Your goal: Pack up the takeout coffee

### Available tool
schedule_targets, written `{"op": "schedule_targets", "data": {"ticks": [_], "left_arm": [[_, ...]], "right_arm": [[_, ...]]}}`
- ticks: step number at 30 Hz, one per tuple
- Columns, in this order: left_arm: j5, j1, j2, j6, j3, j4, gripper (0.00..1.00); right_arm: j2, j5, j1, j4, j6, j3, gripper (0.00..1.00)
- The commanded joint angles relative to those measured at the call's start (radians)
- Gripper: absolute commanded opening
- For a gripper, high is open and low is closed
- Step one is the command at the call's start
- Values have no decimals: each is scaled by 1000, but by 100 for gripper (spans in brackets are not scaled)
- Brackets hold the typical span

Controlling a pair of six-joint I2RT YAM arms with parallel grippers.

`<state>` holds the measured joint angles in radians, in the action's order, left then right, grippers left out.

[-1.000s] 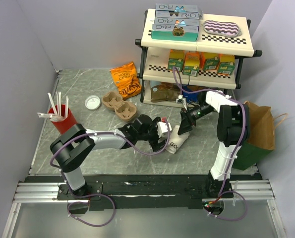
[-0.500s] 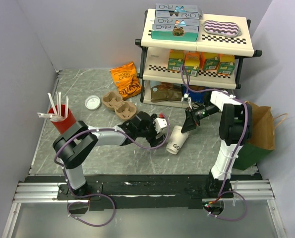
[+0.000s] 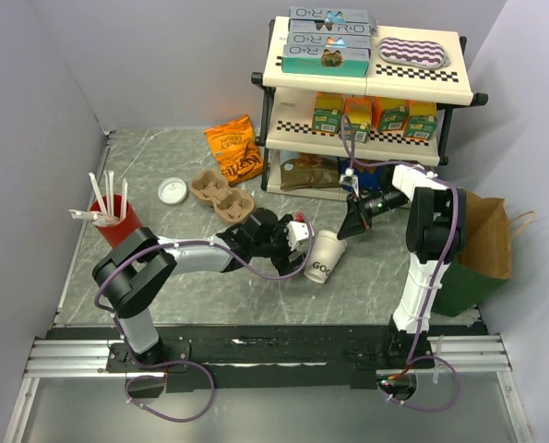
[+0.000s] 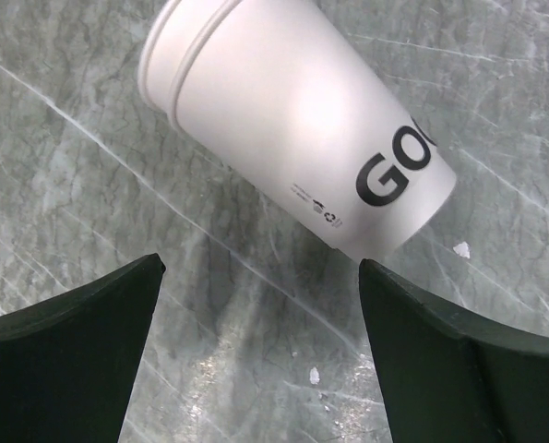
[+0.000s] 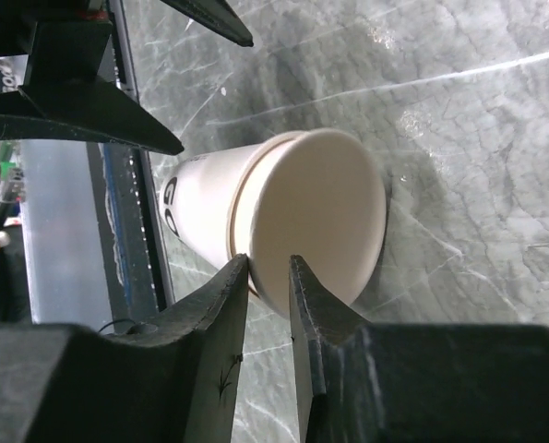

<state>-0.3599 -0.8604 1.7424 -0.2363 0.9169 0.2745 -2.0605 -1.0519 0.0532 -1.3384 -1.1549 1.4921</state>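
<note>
The takeout coffee is a cream-white paper cup with black lettering and no lid, tilted on the table between the arms. It shows in the left wrist view and in the right wrist view, mouth toward the camera. My right gripper is closing on the cup's rim, one finger outside the wall and one inside. My left gripper is open and empty, just left of the cup, with the cup beyond its fingertips. A round white lid lies far left on the table.
A brown pulp cup carrier sits behind the left gripper. A red cup with straws stands at the left. An orange snack bag lies at the back. A shelf rack stands at the back right, a brown paper bag at the right.
The cup has shifted only slightly. The left gripper has drawn back a little to the left.
</note>
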Motion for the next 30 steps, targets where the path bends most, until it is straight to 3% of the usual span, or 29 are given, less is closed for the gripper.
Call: {"op": "schedule_targets", "data": {"ticks": [1,13,19,22,25,30], "left_arm": [[-39,-3,-34,20,4,9,93],[-37,-2,-26,20,14,-17,94],[-31,-3,-26,18,17,-32,93],[-27,-3,-37,8,20,-47,93],[-20,6,-73,-15,10,-63,94],[-19,44,-153,-31,0,-118,94]], "right_arm": [[-10,-46,11,-229,-68,17,31],[-24,-76,1,-229,-98,-10,33],[-17,-68,-9,-229,-114,-36,20],[17,-72,-10,-228,-120,-41,0],[91,-82,-7,-184,-44,-50,0],[334,-21,-21,69,182,-98,0]]}}
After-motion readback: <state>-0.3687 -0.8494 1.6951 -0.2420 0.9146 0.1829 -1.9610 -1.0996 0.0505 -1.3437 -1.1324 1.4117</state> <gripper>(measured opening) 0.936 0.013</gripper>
